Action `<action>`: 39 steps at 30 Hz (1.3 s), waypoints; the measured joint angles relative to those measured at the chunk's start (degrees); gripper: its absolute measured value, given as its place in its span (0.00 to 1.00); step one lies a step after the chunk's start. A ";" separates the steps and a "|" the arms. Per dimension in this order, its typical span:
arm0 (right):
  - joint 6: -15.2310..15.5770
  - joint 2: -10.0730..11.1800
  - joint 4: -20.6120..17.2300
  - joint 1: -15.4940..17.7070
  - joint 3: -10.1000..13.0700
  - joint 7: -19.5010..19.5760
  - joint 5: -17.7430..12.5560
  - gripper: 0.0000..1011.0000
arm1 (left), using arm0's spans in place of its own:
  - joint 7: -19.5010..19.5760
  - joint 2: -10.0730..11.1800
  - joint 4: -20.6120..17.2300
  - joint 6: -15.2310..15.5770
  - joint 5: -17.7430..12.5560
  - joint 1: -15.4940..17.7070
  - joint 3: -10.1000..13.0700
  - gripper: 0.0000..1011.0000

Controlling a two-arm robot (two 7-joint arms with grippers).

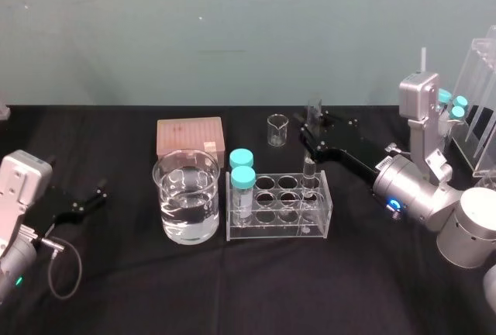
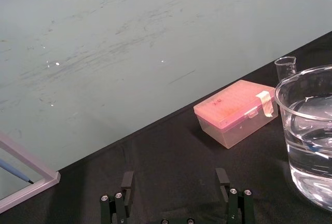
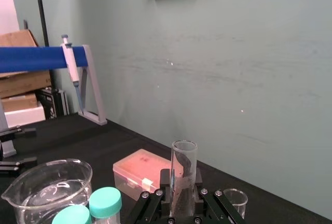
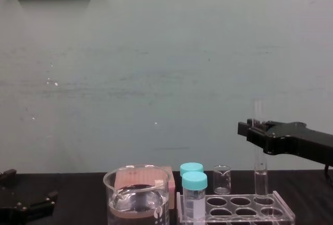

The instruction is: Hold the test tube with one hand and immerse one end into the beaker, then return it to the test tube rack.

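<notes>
Right claw (image 1: pixel 313 129) clamped on the tube (image 1: pixel 309 174), upright at three o'clock in the rack (image 1: pixel 279 233); left claw (image 2: pixel 175 176) idle, apart, nine o'clock.

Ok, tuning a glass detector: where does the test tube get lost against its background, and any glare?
Chest view: above the right claw, the test tube fades into the pale wall. Head view: it sinks into black cloth; the beaker's water glints. Right wrist view: tube rim stands out. Left claw parked left.

Pink box (image 1: pixel 189 137), capped vials (image 1: pixel 242 174), tiny beaker (image 1: pixel 277 129)
</notes>
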State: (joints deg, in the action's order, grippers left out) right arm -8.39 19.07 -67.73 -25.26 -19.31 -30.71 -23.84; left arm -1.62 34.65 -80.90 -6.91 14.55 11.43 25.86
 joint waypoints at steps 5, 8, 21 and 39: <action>-0.46 0.41 -1.22 0.44 0.40 -0.06 -0.32 0.23 | 0.00 0.00 0.00 0.00 0.00 0.00 0.00 0.99; -0.90 0.79 -2.20 0.56 0.71 -0.07 -0.42 0.23 | 0.00 0.00 0.00 0.00 0.00 0.00 0.00 0.99; -3.42 2.00 -6.98 -0.51 3.41 0.25 -1.56 0.23 | 0.00 0.00 0.00 0.00 0.00 0.00 0.00 0.99; -3.74 2.54 -9.19 -0.82 4.66 1.28 -1.50 0.23 | 0.00 0.00 0.00 0.00 0.00 0.00 0.00 0.99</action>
State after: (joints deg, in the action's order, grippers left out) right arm -12.13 21.61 -76.92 -26.08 -14.65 -29.43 -25.34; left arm -1.62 34.65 -80.90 -6.91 14.55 11.43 25.86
